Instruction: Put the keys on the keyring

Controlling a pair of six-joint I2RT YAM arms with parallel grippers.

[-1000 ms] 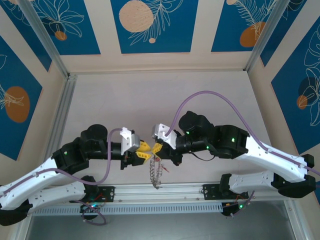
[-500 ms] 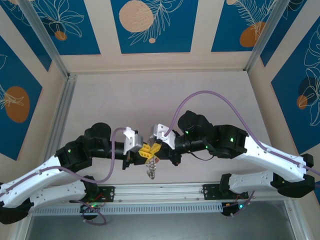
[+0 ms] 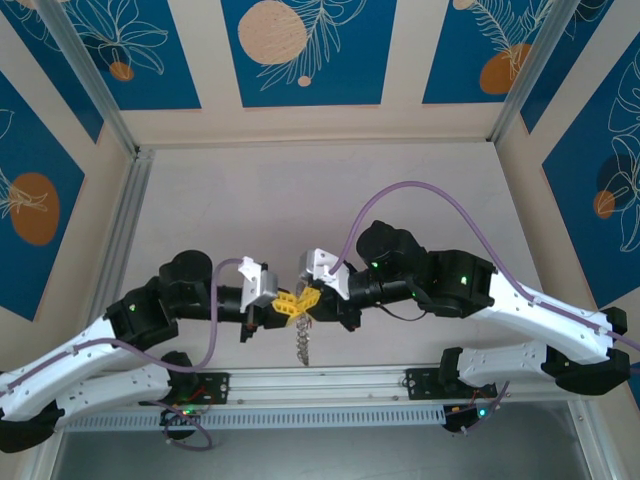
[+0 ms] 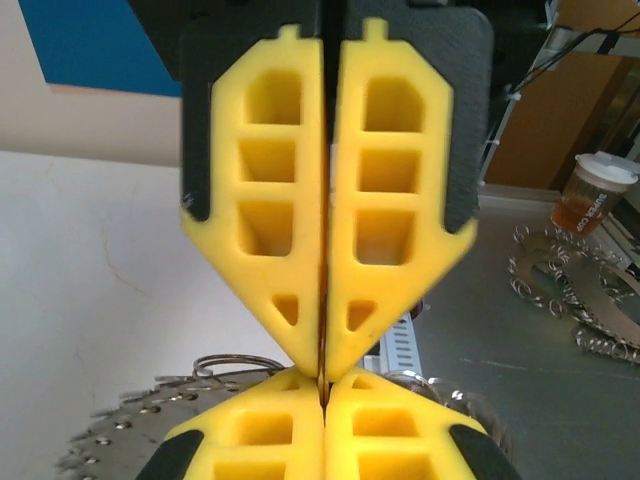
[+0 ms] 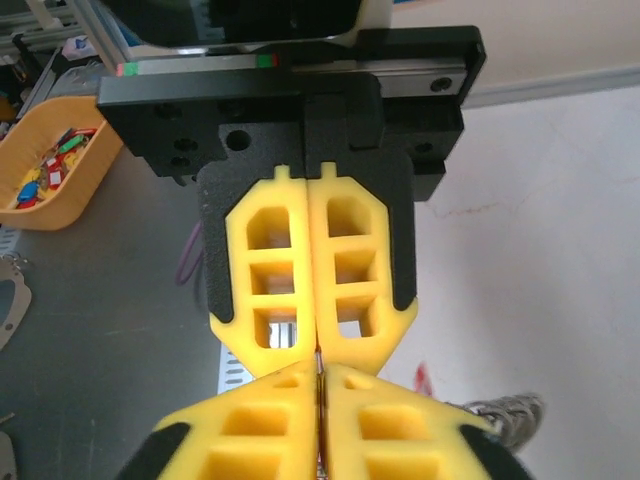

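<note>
My two yellow-fingered grippers meet tip to tip above the table's near edge. The left gripper [image 3: 287, 306] [image 4: 322, 392] is shut, with a thin metal edge pinched in its tips. The right gripper [image 3: 310, 297] [image 5: 320, 385] faces it, its fingers almost touching around a thin sliver. The keyring [image 4: 225, 361] shows as silvery wire loops just behind the left fingers. The keys [image 3: 303, 340] [image 4: 120, 435] hang below the meeting point as a narrow silvery bunch. More of the keys [image 5: 505, 412] and a small red piece [image 5: 424, 378] show past the right fingers.
An aluminium rail [image 3: 320, 385] runs along the near edge under the hanging bunch. Off the table stand an orange bin [image 5: 50, 165] of coloured bits, a lidded cup [image 4: 590, 190] and other fringed rings [image 4: 570, 290] on a grey surface.
The left gripper moved in to the right gripper and closed. The key bunch, spread as a wide loop before, now hangs narrow beneath the two sets of tips.
</note>
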